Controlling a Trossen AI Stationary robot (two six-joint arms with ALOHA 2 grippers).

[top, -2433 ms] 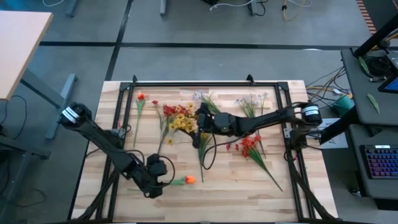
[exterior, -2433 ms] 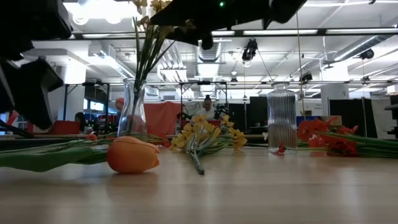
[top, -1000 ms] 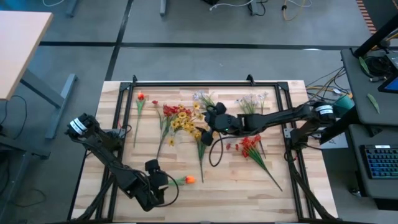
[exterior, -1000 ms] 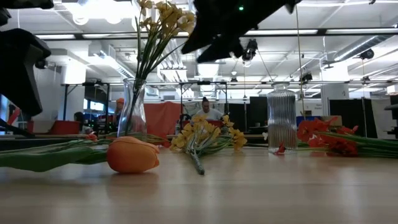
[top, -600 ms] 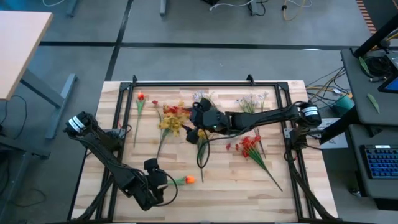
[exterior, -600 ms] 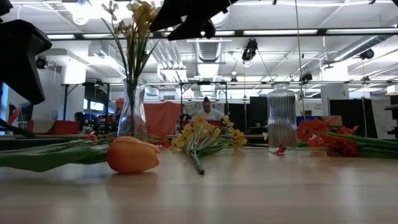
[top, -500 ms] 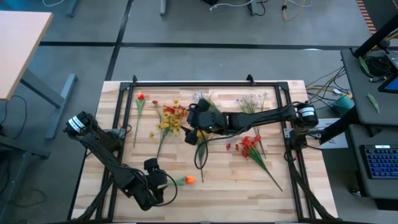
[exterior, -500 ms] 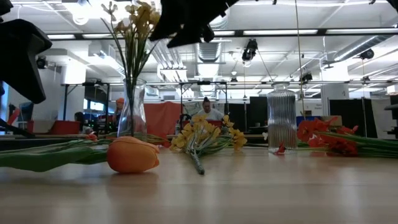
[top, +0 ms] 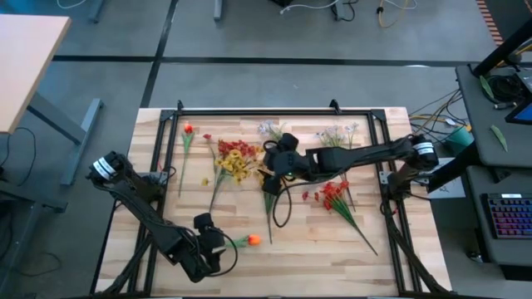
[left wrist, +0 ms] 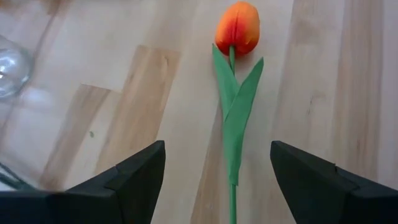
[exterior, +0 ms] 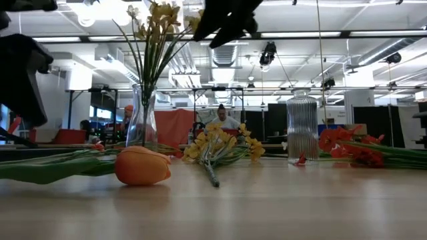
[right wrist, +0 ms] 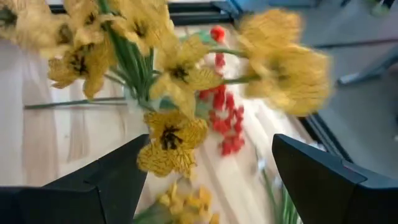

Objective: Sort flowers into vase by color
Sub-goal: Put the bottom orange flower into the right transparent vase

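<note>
An orange tulip [top: 253, 240] [left wrist: 237, 28] lies flat on the wooden table near its front edge. My left gripper [top: 219, 243] [left wrist: 216, 155] hovers open over its green stalk [left wrist: 231, 124], a finger on either side. A clear vase [exterior: 142, 120] holds yellow flowers [exterior: 157, 27] [right wrist: 168, 68] by their stalks. My right gripper [top: 269, 157] [right wrist: 211, 149] hangs open beside and above those blossoms, with nothing between its fingers. A yellow bunch [exterior: 217, 147] and red sprays [top: 334, 195] lie loose on the table.
An empty ribbed glass vase [exterior: 302, 127] stands right of centre. White sprays [top: 337, 137] and a red single stem [top: 188, 131] lie along the far edge. A black frame [top: 274, 110] rims the table. Bare wood lies right of the tulip.
My right gripper, open throughout, has swung toward the table's left edge and back, ending at about the same height. The yellow flowers in the clear vase have swayed from leaning right to standing more upright and fanned out. My left gripper has kept still over the tulip.
</note>
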